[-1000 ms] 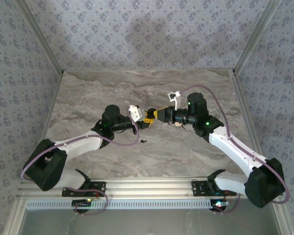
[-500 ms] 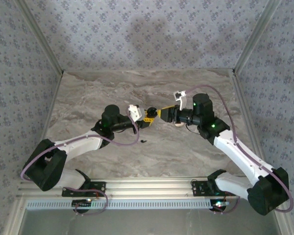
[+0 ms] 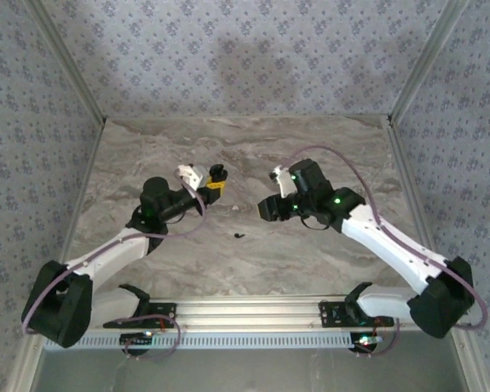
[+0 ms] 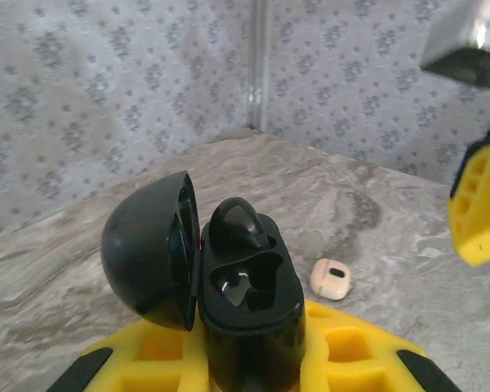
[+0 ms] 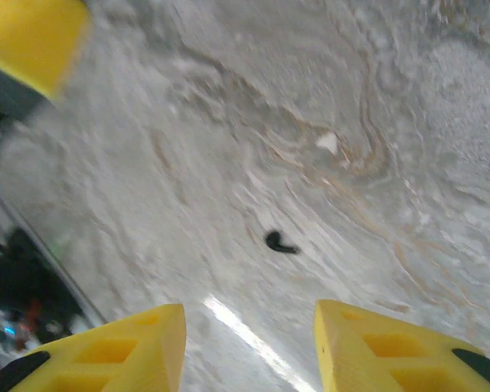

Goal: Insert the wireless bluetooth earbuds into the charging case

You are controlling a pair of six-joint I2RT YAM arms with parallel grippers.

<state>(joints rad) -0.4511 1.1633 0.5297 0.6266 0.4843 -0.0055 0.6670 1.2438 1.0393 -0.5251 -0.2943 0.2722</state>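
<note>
— While the left gripper (image 3: 216, 180) reads from above as a yellow tip with a dark lump in it, just left of the tabletop's middle, what does its own camera add?

— The detail. Its yellow fingers (image 4: 355, 359) are pinched on the charging case (image 4: 249, 327), held above the marble tabletop (image 3: 310, 261). The lid (image 4: 143, 245) is swung open to the left. One earbud, the seated earbud (image 4: 237, 229), sits in the far socket. The near socket is bare, with a glint inside.

— Anything beyond the case?

— A small cream piece (image 4: 331, 278) with a dark mark lies on the marble past it.

— And the second earbud?

— From above, the loose earbud (image 3: 240, 236) is a black speck near the middle of the tabletop, a little toward the near edge, between the two arms and touching neither. The right wrist camera gives more of its shape: a bud with a short stem, lying flat, though blurred.

— The right gripper?

— Through its own camera, the right gripper (image 5: 249, 317) has its jaws spread wide with nothing between them. That earbud lies on the marble past the gap, apart from both fingers. From above it is a dark block just right of the tabletop's middle, and the jaws cannot be made out there.
</note>
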